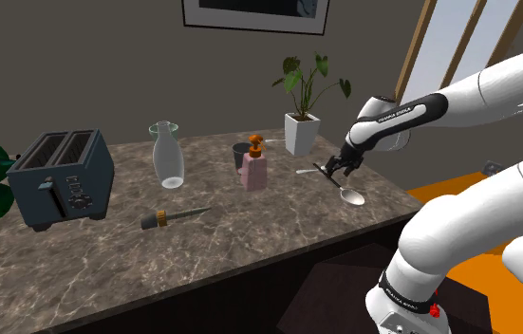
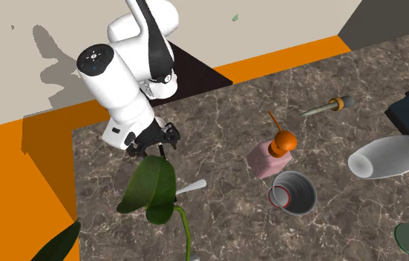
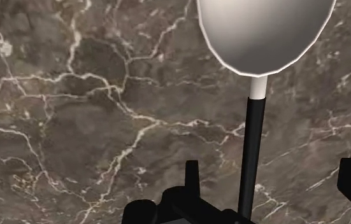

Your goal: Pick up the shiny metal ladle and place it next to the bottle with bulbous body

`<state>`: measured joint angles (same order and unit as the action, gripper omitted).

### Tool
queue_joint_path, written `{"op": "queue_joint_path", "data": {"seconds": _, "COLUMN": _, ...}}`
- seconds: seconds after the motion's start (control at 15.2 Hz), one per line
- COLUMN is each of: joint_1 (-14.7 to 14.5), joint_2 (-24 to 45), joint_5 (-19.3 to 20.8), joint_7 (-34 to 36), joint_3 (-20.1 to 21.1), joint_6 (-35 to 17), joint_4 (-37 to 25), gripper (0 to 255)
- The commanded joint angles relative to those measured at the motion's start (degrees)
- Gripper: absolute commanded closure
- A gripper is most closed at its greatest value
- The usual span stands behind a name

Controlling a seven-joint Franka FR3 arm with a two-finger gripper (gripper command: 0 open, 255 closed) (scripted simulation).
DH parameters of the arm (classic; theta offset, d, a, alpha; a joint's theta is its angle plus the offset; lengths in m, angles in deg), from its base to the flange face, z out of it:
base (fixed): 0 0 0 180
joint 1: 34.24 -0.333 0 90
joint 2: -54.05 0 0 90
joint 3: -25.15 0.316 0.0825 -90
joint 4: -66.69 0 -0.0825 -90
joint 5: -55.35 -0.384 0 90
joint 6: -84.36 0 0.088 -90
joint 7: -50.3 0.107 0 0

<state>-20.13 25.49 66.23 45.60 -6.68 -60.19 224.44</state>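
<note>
- Grasp step: straddles the ladle (image 1: 352,196) handle with tool (image 1: 333,171) spread open, clasping nothing, near the table (image 1: 250,242) short edge at the shoulder view's right.
- Calls for closing, lifting, then carrying to the clear bulbous bottle (image 1: 167,157) near the back edge.

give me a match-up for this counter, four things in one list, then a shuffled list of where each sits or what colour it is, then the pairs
Things:
1. ladle
2. dropper
3. toaster
4. soap bottle

Places, colours, states:
a. pink with an orange pump
b. at the shoulder view's left end of the counter
c. handle inside the open gripper
d. lying flat near the clear bottle

Pairs: 1-c, 2-d, 3-b, 4-a
</note>
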Motion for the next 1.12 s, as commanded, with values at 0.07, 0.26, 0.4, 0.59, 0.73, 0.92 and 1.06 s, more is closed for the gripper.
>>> {"op": "queue_joint_path", "data": {"seconds": 0.07, "joint_1": -1.15, "joint_2": 2.93, "joint_5": -0.94, "joint_7": -0.86, "joint_3": -1.49, "joint_6": -3.68, "joint_4": 0.55, "gripper": 0}}
{"op": "queue_joint_path", "data": {"seconds": 0.26, "joint_1": -2.69, "joint_2": 5.82, "joint_5": -2.22, "joint_7": -1.8, "joint_3": -2.83, "joint_6": -6.89, "joint_4": 0.9, "gripper": 0}}
{"op": "queue_joint_path", "data": {"seconds": 0.4, "joint_1": -3.03, "joint_2": 6.39, "joint_5": -2.53, "joint_7": -2.03, "joint_3": -3.11, "joint_6": -7.51, "joint_4": 0.95, "gripper": 0}}
{"op": "queue_joint_path", "data": {"seconds": 0.59, "joint_1": -3.02, "joint_2": 6.39, "joint_5": -2.53, "joint_7": -2.03, "joint_3": -3.1, "joint_6": -7.51, "joint_4": 0.95, "gripper": 0}}
{"op": "queue_joint_path", "data": {"seconds": 0.73, "joint_1": -3.02, "joint_2": 6.39, "joint_5": -2.53, "joint_7": -2.03, "joint_3": -3.1, "joint_6": -7.51, "joint_4": 0.95, "gripper": 0}}
{"op": "queue_joint_path", "data": {"seconds": 0.92, "joint_1": -3.02, "joint_2": 6.4, "joint_5": -2.53, "joint_7": -2.03, "joint_3": -3.1, "joint_6": -7.51, "joint_4": 0.95, "gripper": 255}}
{"op": "queue_joint_path", "data": {"seconds": 1.06, "joint_1": -3.02, "joint_2": 6.4, "joint_5": -2.53, "joint_7": -2.03, "joint_3": -3.1, "joint_6": -7.51, "joint_4": 0.95, "gripper": 255}}
